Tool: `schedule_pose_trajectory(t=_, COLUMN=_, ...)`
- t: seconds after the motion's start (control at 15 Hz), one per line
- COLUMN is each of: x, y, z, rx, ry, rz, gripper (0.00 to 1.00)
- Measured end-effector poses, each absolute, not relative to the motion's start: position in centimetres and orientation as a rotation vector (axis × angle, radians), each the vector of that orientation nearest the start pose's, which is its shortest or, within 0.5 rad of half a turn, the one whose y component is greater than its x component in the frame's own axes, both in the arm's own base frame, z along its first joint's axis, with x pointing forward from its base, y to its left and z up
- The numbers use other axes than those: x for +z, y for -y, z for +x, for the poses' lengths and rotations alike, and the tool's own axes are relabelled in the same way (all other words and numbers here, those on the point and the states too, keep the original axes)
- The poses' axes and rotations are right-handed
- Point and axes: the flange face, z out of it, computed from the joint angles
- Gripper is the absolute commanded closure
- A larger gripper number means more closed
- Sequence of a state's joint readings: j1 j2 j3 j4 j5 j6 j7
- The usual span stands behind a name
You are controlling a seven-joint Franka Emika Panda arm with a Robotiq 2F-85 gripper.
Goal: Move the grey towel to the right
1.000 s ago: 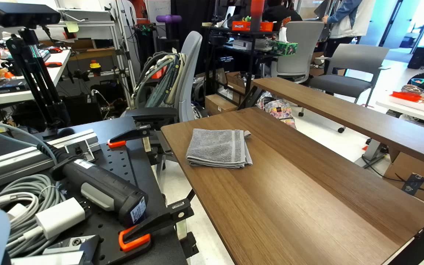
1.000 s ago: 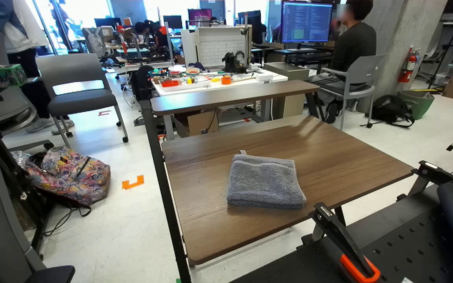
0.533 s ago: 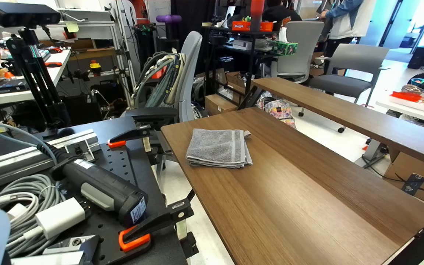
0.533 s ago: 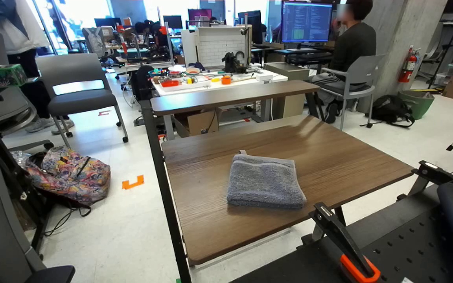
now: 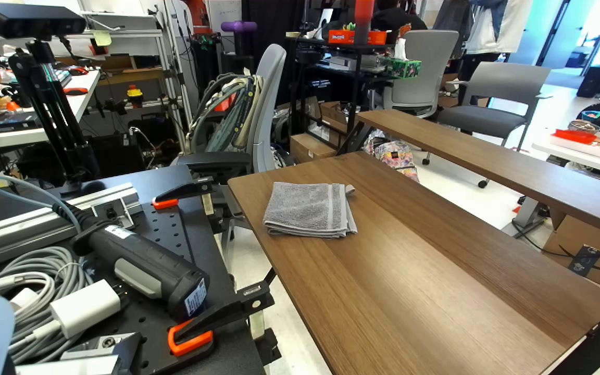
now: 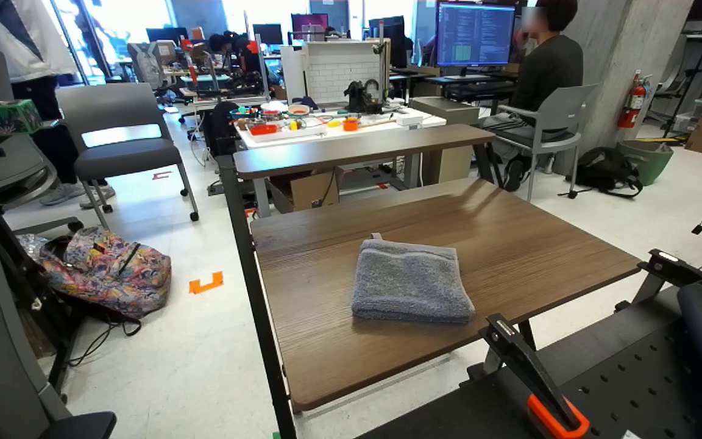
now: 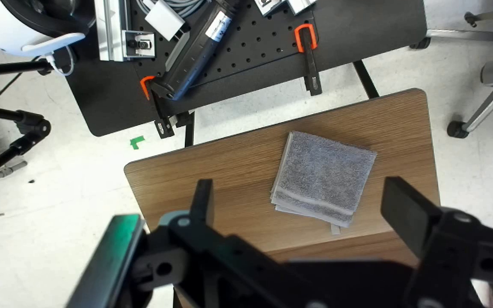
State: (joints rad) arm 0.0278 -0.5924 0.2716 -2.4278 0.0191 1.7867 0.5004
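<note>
Grey towel (image 7: 324, 173) is framed just right of centre, wrist view; gripper (image 7: 300, 199) spread wide, lower frame!

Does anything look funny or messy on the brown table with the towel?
Only small things: the grey towel sits crooked to the edges of the brown table, its layers don't quite line up, and a little tab pokes out from one side. I see nothing spilled or torn.

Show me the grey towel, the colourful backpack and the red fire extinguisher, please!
Grey towel (image 7: 324, 175): in the wrist view, on its top layer.
Colourful backpack (image 6: 108, 271): in an exterior view, on its patterned side.
Red fire extinguisher (image 6: 634, 103): in an exterior view, on its body.
</note>
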Motion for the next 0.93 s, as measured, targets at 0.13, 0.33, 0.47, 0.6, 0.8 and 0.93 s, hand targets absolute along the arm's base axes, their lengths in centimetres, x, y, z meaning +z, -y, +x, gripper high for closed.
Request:
schedule_pose_trajectory(t=0.13, x=50.1, y=-11.9, z=35.1, rx=0.02, ry=-0.419, rz=-3.261, gripper=0.0)
schedule_pose_trajectory(t=0.33, x=50.1, y=-11.9, z=35.1, rx=0.021, ry=-0.419, rz=-3.262, gripper=0.0)
schedule_pose_trajectory(t=0.47, x=49.8, y=-11.9, z=35.2, rx=0.016, ry=-0.419, rz=-3.264, gripper=0.0)
schedule_pose_trajectory(t=0.6, x=49.0, y=-12.0, z=35.8, rx=-0.008, ry=-0.432, rz=-3.254, gripper=0.0)
schedule_pose_trajectory(t=0.8, x=46.5, y=-12.6, z=37.9, rx=-0.051, ry=-0.475, rz=-3.231, gripper=0.0)
schedule_pose_trajectory(t=0.93, x=44.3, y=-12.9, z=39.6, rx=-0.057, ry=-0.503, rz=-3.223, gripper=0.0)
